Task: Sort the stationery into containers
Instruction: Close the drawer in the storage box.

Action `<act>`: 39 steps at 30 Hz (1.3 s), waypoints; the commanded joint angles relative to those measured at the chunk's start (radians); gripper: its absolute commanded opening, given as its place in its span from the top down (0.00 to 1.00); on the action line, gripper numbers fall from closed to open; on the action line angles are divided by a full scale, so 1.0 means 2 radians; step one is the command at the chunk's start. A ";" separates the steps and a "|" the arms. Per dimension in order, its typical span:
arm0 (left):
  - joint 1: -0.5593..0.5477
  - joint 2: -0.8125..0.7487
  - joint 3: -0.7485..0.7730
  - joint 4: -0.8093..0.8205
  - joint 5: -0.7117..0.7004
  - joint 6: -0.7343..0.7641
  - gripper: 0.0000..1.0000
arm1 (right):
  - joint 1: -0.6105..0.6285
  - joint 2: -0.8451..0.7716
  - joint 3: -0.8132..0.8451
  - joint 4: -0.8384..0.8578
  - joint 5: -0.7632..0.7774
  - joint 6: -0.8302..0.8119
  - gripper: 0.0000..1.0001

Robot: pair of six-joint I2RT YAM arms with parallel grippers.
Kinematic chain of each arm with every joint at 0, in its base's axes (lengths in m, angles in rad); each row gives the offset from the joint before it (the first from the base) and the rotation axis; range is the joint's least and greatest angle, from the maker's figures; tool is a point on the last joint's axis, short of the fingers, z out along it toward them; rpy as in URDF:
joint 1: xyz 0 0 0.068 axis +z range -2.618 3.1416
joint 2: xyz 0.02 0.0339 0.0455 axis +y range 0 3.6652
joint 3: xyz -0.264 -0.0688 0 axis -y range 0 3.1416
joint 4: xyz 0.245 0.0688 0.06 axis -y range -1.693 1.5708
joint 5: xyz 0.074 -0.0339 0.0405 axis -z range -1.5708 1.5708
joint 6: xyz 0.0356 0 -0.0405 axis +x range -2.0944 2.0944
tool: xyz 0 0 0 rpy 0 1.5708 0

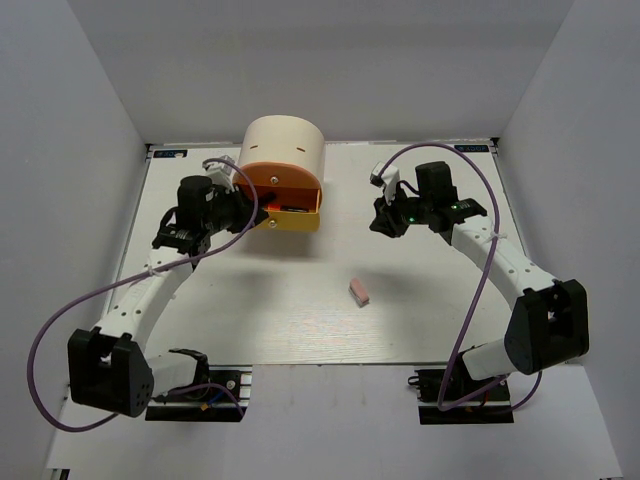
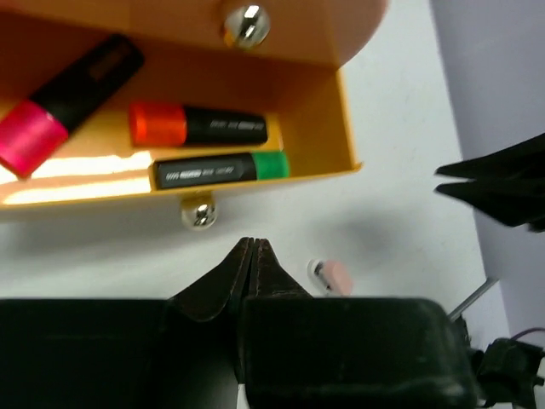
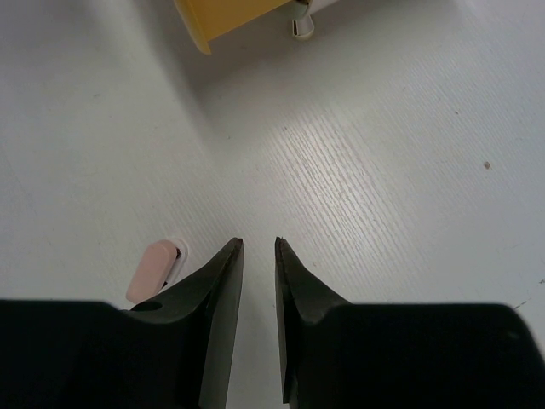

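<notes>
The cream cabinet (image 1: 285, 140) stands at the back centre. Its orange drawer (image 1: 283, 182) looks pushed in; the yellow drawer (image 1: 297, 220) below it is pulled out. In the left wrist view the yellow drawer (image 2: 328, 119) holds the pink highlighter (image 2: 60, 106), the orange-red highlighter (image 2: 196, 125) and the green highlighter (image 2: 220, 168). My left gripper (image 2: 254, 244) is shut and empty, just in front of the yellow drawer's knob (image 2: 198, 213). The pink stapler (image 1: 359, 290) lies on the table. My right gripper (image 3: 258, 245) is slightly open and empty, above the table, with the stapler (image 3: 152, 271) to its left. The white sticks are out of view.
The orange drawer's knob (image 2: 247, 24) sits above the open drawer. A corner of the yellow drawer (image 3: 226, 17) shows at the top of the right wrist view. White walls enclose the table (image 1: 250, 320) on three sides. My right arm (image 2: 502, 181) shows dark at the left wrist view's right edge.
</notes>
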 commanded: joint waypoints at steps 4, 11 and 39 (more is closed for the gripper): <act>-0.003 0.025 0.003 -0.066 0.013 0.059 0.83 | -0.002 -0.001 0.019 -0.005 -0.004 -0.004 0.72; -0.003 0.045 -0.001 -0.066 -0.037 0.063 0.60 | -0.003 -0.004 0.013 -0.003 0.000 -0.006 0.71; -0.016 0.112 -0.002 0.050 -0.114 -0.016 0.57 | -0.003 0.001 0.017 -0.008 0.003 -0.010 0.69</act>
